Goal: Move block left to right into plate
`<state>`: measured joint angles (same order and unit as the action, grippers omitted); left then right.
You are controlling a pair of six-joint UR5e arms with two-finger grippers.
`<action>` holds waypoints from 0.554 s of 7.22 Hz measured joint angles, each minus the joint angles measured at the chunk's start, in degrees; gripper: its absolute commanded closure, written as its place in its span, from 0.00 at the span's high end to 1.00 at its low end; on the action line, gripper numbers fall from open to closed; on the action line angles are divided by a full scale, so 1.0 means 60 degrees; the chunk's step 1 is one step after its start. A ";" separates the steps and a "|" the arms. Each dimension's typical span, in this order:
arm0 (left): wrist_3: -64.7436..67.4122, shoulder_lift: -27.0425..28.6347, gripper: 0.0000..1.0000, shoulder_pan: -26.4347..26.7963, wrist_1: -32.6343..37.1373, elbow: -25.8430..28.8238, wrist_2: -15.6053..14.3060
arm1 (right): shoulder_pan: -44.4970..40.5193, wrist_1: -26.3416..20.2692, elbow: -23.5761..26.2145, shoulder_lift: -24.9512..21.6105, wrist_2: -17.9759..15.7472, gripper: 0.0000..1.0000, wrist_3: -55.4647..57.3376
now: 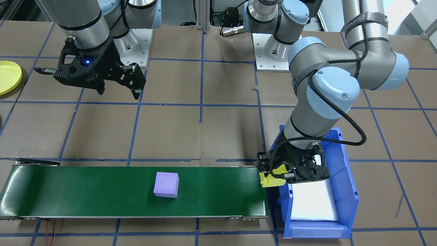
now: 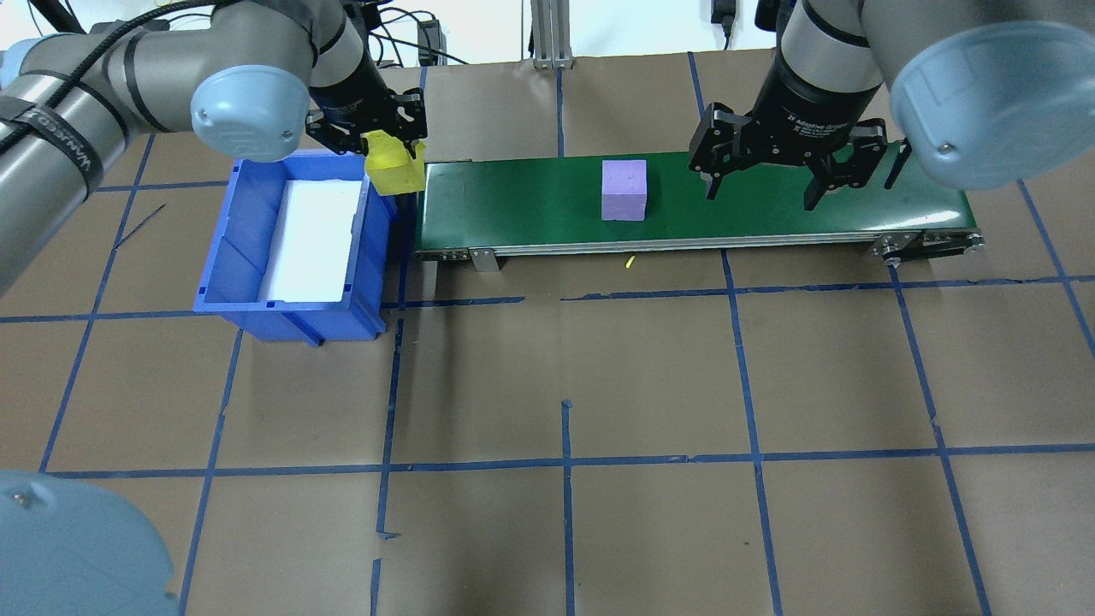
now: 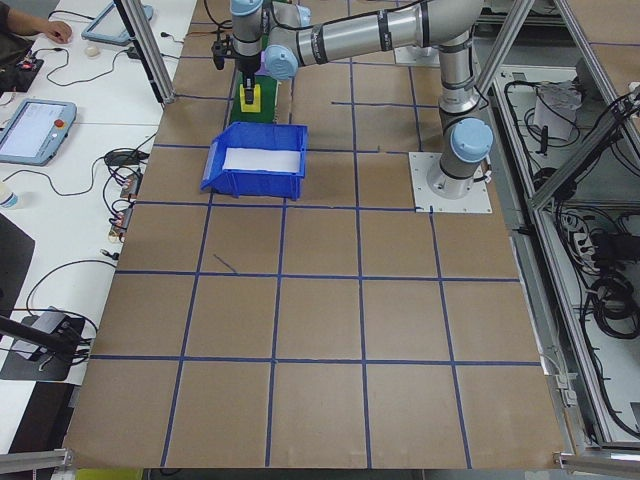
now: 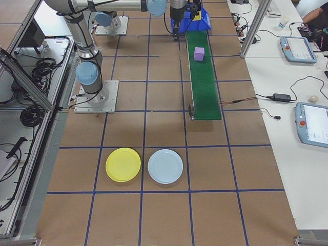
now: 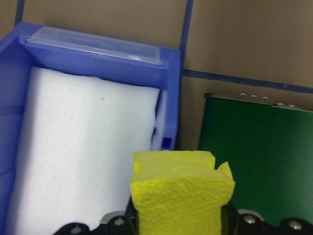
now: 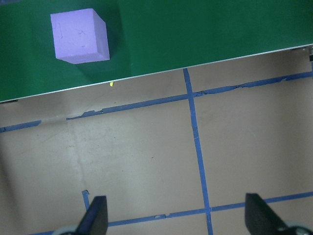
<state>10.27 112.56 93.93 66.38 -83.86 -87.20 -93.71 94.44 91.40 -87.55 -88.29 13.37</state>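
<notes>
Yellow block [image 1: 272, 179] is sitting clamped in the left gripper [image 1: 273, 177], which is hanging from a bent arm over the seam between the blue bin [image 1: 348, 191] and the green conveyor belt [image 1: 102, 191] in the front-facing view; the right gripper [image 1: 119, 85] is hovering with fingers spread, empty, well apart from a purple block [image 1: 166, 185] lying mid-belt, and the yellow plate [image 1: 8, 77] is peeking in at the edge beyond it. Overhead, the left gripper [image 2: 395, 158] is holding the yellow block [image 2: 395, 166] just beside the bin's wall [image 2: 376, 257], while the right gripper [image 2: 761, 184] is hanging open above the tiles beside the belt, well apart from the purple block [image 2: 624, 190]. From the right end, the yellow plate [image 4: 123, 164] is lying whole beside a pale blue plate [image 4: 165, 166], far from both grippers. Seen from the left wrist, the yellow block [image 5: 181, 193] is filling the space between the jaws, white foam [image 5: 78, 156] in the bin beneath it. In the right wrist view the fingertips [image 6: 98, 218] are standing wide apart.
</notes>
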 measured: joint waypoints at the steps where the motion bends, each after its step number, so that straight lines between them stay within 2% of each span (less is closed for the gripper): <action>1: 0.0096 0.0157 0.26 0.0407 -0.0075 -0.0038 -0.0153 | 0.0039 0.0017 0.0235 0.0323 -0.0032 1.00 -0.0018; 3: 0.0150 0.0817 0.29 0.0816 -0.0949 -0.0064 -0.0388 | 0.0082 0.0460 0.0990 0.0822 -0.0138 1.00 -0.0006; 4: 0.0154 0.1034 0.29 0.0871 -0.1305 -0.0078 -0.0408 | 0.0108 0.0921 0.1306 0.0963 -0.0466 1.00 -0.0022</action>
<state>11.19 118.76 99.15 58.56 -84.33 -89.64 -93.06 99.97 99.24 -81.77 -91.09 13.24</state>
